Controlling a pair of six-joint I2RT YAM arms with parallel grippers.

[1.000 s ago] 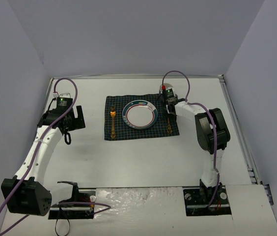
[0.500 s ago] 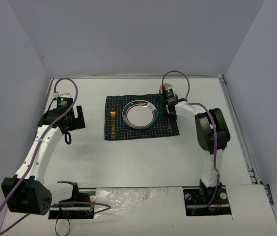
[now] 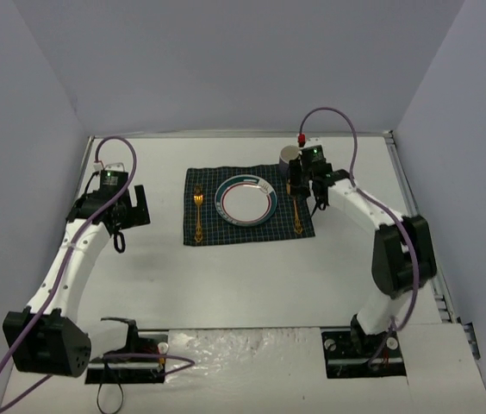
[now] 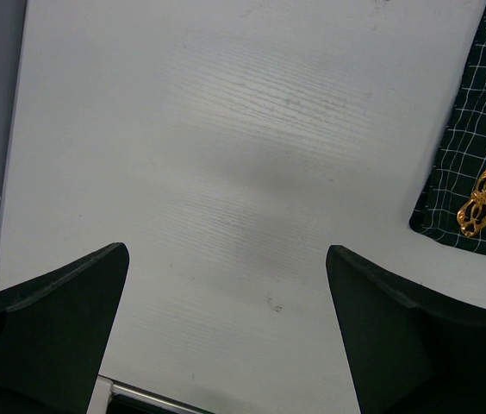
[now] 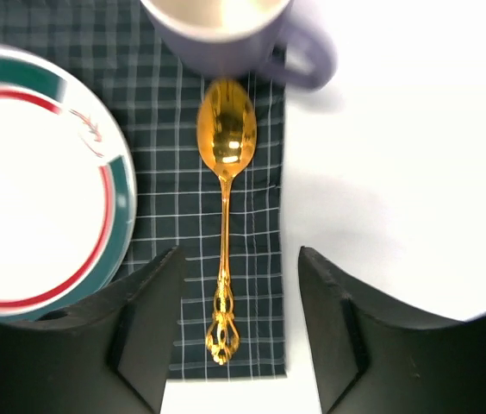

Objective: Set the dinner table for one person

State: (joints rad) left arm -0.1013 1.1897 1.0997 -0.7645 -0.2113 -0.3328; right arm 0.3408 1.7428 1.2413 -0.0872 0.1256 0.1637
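On the white dinner table (image 3: 252, 276) lies a dark checked cloth (image 3: 204, 185) with a green-and-red-rimmed plate (image 3: 245, 201) at its middle. A gold fork (image 3: 197, 214) lies left of the plate. A gold spoon (image 3: 296, 216) lies flat on the cloth to the plate's right, bowl toward a purple mug (image 3: 289, 157). My right gripper (image 5: 236, 319) hangs open above the spoon (image 5: 226, 216), its handle lying between the fingers and untouched. My left gripper (image 4: 226, 328) is open over bare table, left of the cloth (image 4: 476, 112).
The mug (image 5: 226, 34) stands at the cloth's far right corner, its handle pointing right. The fork's handle end (image 4: 484, 185) shows near the cloth's front left corner. Grey walls close in the table on three sides, and both arm bases sit at the near edge.
My right gripper went from shut to open and let go of the spoon, which now lies on the cloth. The right arm rose and its elbow swung right. The left arm stayed still.
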